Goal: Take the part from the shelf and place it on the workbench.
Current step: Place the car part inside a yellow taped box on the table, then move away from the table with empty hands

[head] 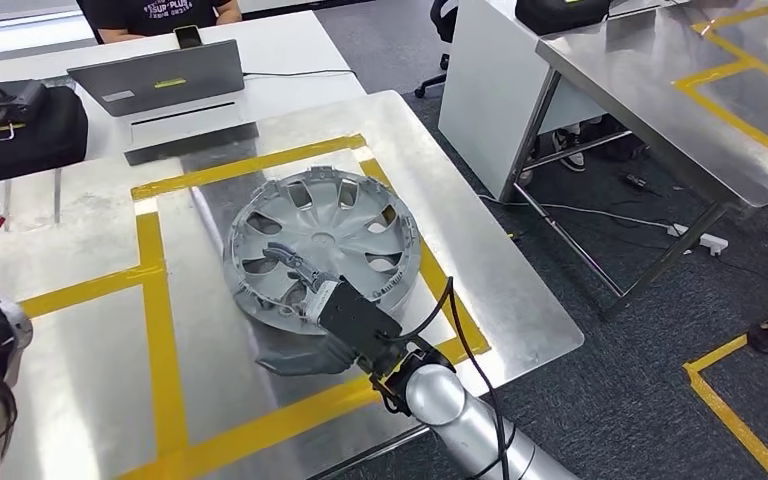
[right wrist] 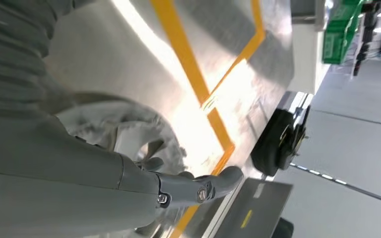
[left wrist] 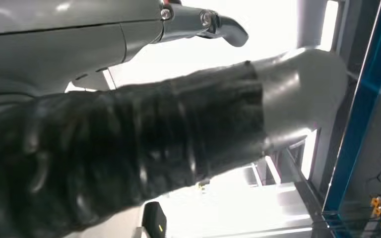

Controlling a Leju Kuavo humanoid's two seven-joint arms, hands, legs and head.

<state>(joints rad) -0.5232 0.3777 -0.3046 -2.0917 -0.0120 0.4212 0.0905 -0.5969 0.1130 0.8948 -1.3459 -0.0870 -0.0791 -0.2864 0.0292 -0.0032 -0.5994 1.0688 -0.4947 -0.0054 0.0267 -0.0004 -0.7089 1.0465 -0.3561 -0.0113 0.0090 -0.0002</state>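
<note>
Head view: right hand (head: 315, 300) grips the near rim of the hubcap (head: 322, 240) lying on the workbench (head: 80, 330).

**Layout: workbench area**

Part (head: 322, 238) lies on workbench (head: 80, 330), inside taped rectangle (head: 155, 300), toward its far-right corner. Right hand (head: 335, 315) sits at near edge of part, fingers over the rim; arm enters from bottom-right. Behind workbench: second table w/ laptop (head: 160, 78) at centre, bag (head: 35, 125) to its left, phone (head: 188, 36) behind laptop, person (head: 155, 12) at far side. Right of workbench, across floor gap: another metal table (head: 680, 90); power strip (head: 705, 240) on floor beneath it.
</note>
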